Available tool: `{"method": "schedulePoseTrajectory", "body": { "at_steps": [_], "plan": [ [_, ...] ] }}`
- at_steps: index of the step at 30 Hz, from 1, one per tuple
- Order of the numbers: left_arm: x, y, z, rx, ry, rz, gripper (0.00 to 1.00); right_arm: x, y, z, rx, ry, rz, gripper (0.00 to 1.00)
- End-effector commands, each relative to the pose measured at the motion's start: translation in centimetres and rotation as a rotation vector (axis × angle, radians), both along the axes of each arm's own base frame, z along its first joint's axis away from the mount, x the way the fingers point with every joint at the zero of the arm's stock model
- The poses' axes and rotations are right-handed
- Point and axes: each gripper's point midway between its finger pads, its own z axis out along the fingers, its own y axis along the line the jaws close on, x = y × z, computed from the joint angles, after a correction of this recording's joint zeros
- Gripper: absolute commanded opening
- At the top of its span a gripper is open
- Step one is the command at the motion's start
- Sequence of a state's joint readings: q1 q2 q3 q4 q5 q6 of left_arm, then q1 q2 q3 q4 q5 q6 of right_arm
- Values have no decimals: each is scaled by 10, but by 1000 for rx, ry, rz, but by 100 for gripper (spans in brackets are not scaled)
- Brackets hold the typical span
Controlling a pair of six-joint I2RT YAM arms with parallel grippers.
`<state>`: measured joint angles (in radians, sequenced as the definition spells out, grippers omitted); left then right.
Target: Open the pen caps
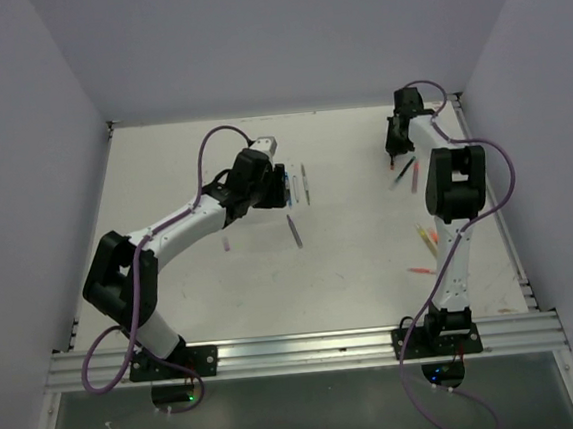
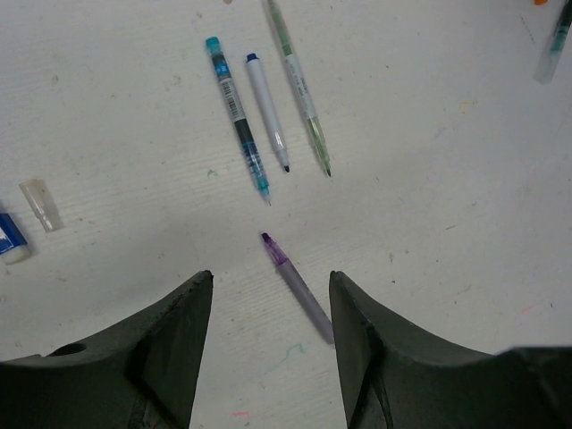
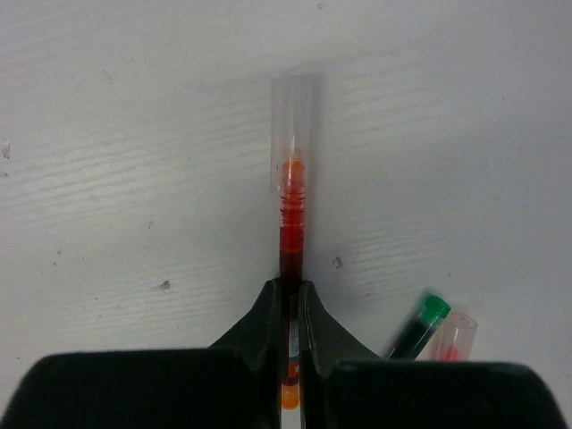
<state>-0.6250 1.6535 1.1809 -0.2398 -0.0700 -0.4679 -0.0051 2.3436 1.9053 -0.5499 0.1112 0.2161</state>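
My left gripper [image 2: 271,277] is open and well above the table, with a purple-grey pen [image 2: 298,288] lying between its jaws, untouched. Beyond it lie a teal pen [image 2: 238,118], a white pen with a blue end [image 2: 267,112] and a pale green pen [image 2: 301,89]. A clear pen cap [image 2: 42,204] and a blue cap [image 2: 11,239] lie at the left. My right gripper [image 3: 290,286] is shut on a red-orange pen [image 3: 290,234] whose tip sits inside a clear cap [image 3: 293,125]. In the top view the left gripper [image 1: 280,183] is mid-table and the right gripper [image 1: 395,155] is at the back right.
A green-ended pen [image 3: 416,325] and a pink cap [image 3: 454,336] lie right of my right gripper. More pens [image 1: 427,234] lie beside the right arm, and one [image 1: 295,229] lies near the middle. The side walls stand close to the table's edges.
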Motion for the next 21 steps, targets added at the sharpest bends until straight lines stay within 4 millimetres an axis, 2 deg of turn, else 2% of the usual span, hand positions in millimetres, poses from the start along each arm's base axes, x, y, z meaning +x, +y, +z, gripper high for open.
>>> {"method": "schedulePoseTrajectory", "body": {
  "at_steps": [1,3,6,7,8,9,10,11,12,13,14,15,16,18,20,21],
  "plan": [
    [-1,-4,22,-49,-50,-14,58,-24,29,-25,75,84,77,0],
    [-3,-5,25,-66,-54,-14,58,-24,36,-14,56,51,97,0],
    [-3,-5,31,-95,-53,-8,58,-26,61,19,47,-31,136,0],
    [-3,-5,32,-108,-52,-6,58,-33,70,20,65,-46,134,0],
    [-1,-2,35,-124,-52,2,58,-33,78,53,76,-122,146,0],
    [-3,-4,39,-159,-37,-8,58,-37,86,62,78,-143,159,0],
    [-3,-3,41,-179,-33,-8,59,-47,104,67,87,-152,185,0],
    [1,1,45,-204,-36,1,59,-52,116,88,110,-192,214,0],
    [-1,-2,48,-242,-18,-16,59,-57,127,98,131,-207,236,0],
    [0,-2,51,-266,-16,-19,59,-69,144,97,149,-198,263,0],
    [4,1,54,-288,-13,-13,60,-79,160,115,185,-228,307,0],
    [2,-2,58,-324,7,-27,61,-88,180,120,207,-237,348,0],
    [3,-3,61,-345,7,-32,62,-101,191,113,231,-217,371,0],
    [7,-3,68,-388,18,-36,63,-123,222,125,303,-227,456,0],
    [13,0,70,-410,26,-24,64,-141,239,123,342,-220,494,0],
    [13,-1,72,-430,37,-24,65,-151,255,132,370,-240,536,0]
  ]
}}
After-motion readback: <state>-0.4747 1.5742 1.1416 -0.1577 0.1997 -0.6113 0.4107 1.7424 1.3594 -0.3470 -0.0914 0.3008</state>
